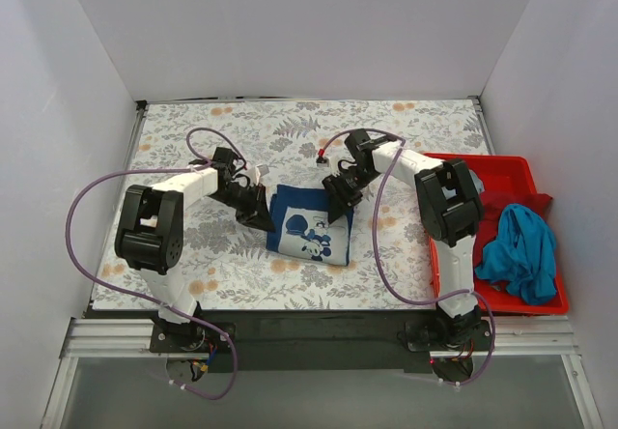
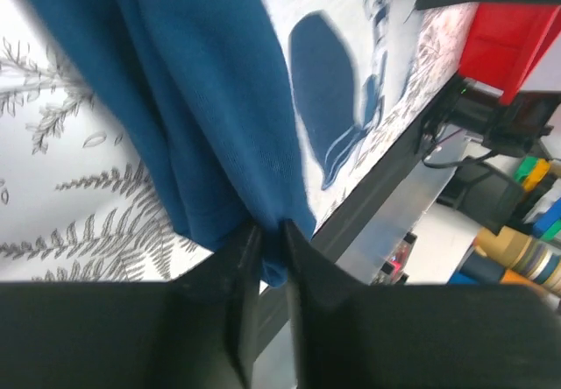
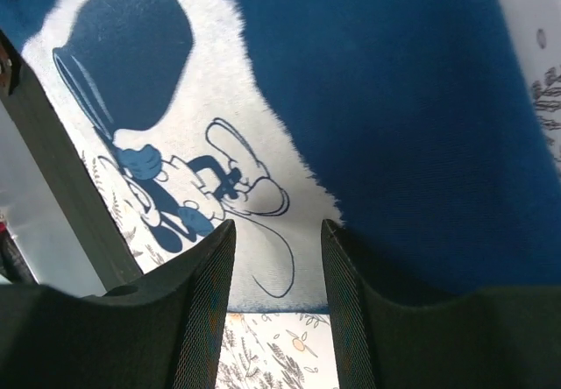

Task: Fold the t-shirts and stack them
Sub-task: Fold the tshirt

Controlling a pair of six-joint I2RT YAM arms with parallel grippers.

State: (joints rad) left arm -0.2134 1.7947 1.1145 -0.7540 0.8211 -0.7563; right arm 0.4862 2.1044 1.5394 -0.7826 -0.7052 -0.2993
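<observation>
so the navy shirt point(image 1: 307, 226) sits folded into a small rectangle about mid-worktop, a bit toward the near edge, white cartoon print facing up. left gripper point(image 2: 270, 231) is clamped tight on a bunch of cloth at the shirt's left side, and the fabric runs up out of the pinch in folds, so my guess is it's holding that edge to drag or flip it over for another fold. right gripper point(image 3: 276, 249) is over the shirt's far right corner with its jaws spread apart, nothing pinched, the print showing in the gap. looks like it's either pinning the cloth or lining up a grab, can't tell if it actually touches. over at the right edge the red bin point(image 1: 488, 161) has a teal shirt point(image 1: 521, 250) and a red shirt point(image 1: 517, 205) heaped in it unfolded, so plenty left to do
</observation>
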